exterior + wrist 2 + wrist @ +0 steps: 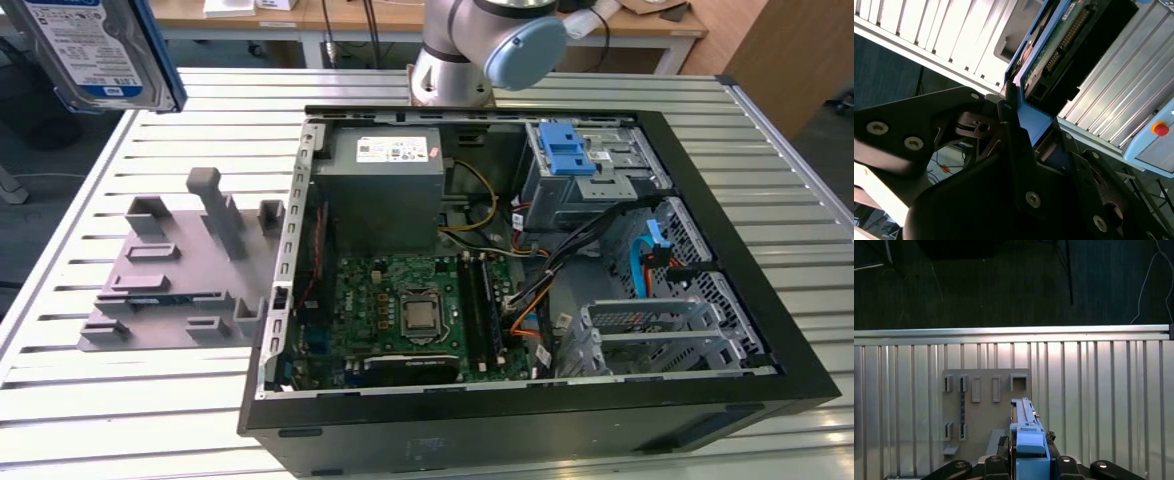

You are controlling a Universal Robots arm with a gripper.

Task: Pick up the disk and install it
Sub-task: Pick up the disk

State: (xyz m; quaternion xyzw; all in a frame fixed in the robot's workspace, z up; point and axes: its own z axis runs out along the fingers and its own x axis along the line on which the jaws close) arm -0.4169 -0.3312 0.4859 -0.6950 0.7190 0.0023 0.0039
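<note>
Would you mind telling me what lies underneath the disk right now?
In the first wrist view, the grey slotted fixture on the slatted table lies below the disk, which the pincer grips. The disk and pincer cover part of the fixture.

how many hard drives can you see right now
1: the disk is held in the gripper, up above the table at the exterior view's left. More could sit hidden in the drive cage.
</note>
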